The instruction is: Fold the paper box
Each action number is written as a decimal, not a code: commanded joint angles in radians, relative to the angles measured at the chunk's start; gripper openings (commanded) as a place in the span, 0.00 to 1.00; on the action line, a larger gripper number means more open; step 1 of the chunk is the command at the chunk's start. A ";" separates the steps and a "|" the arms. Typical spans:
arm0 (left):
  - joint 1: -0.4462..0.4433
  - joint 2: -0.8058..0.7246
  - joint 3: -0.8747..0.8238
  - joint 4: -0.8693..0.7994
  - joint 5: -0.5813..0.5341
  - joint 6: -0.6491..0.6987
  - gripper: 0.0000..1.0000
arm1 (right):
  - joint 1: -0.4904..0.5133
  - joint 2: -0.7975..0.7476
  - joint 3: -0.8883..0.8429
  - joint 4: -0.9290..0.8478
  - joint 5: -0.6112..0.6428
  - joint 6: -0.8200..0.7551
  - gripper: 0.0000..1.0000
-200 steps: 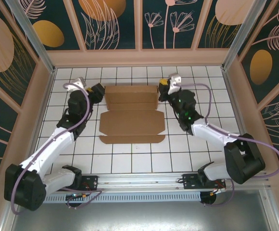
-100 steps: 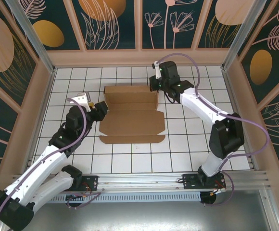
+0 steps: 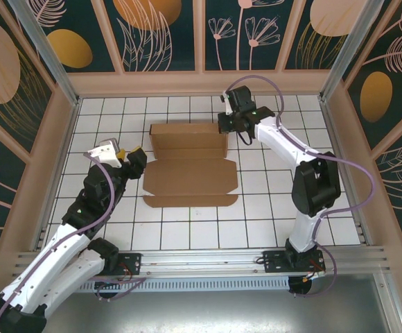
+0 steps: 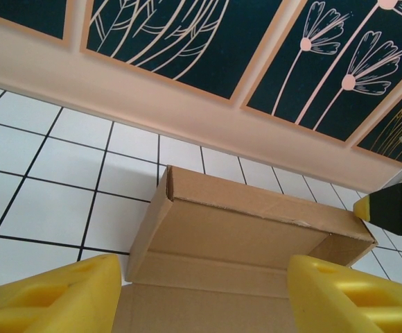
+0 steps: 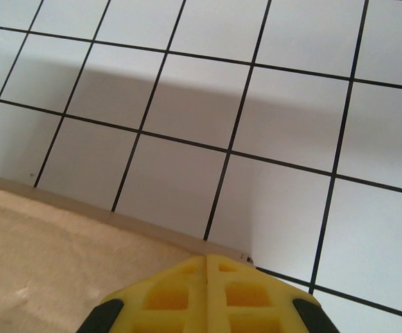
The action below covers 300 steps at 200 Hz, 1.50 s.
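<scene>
From above, you see the paper box (image 3: 190,163) mid-table, with the left gripper (image 3: 133,161) at its 9 o'clock and the right gripper (image 3: 223,125) at 1 o'clock. On your left wrist, the fingers (image 4: 48,302) are spread and released, box at 12 o'clock. On your right wrist, the pads (image 5: 206,291) are clenched together at the box's rim.

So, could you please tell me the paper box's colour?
Plain brown paper box, unprinted; clearest in the left wrist view.

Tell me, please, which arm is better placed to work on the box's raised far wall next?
Probably right: the right gripper, shut, sits at the right end of the raised far wall of the box. The left gripper hangs open beside the box's left edge, nearer the flat panels.
</scene>
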 commanded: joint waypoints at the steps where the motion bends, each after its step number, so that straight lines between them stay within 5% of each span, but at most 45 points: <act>1: 0.003 -0.011 -0.003 0.018 -0.027 0.019 0.65 | -0.008 0.039 0.025 -0.027 0.016 0.000 0.00; 114: 0.002 -0.047 0.123 -0.032 -0.182 -0.016 0.66 | -0.205 0.211 0.092 0.014 -0.083 0.025 0.00; 155: 0.002 -0.045 0.242 -0.034 -0.217 0.007 0.67 | -0.200 0.067 -0.240 0.153 -0.107 0.117 0.00; 197: -0.002 -0.034 0.251 -0.011 -0.258 0.063 0.68 | -0.026 -0.202 -0.593 0.205 -0.180 0.205 0.01; 246: -0.005 -0.048 0.151 0.067 -0.267 0.101 0.68 | -0.044 -0.365 -0.584 0.179 -0.018 0.127 0.28; 270: -0.005 -0.058 0.091 0.112 -0.270 0.115 0.68 | -0.083 -0.276 -0.498 0.299 0.070 0.059 0.57; 300: -0.005 -0.061 0.053 0.132 -0.295 0.131 0.69 | -0.129 -0.030 -0.272 0.343 0.086 -0.011 0.71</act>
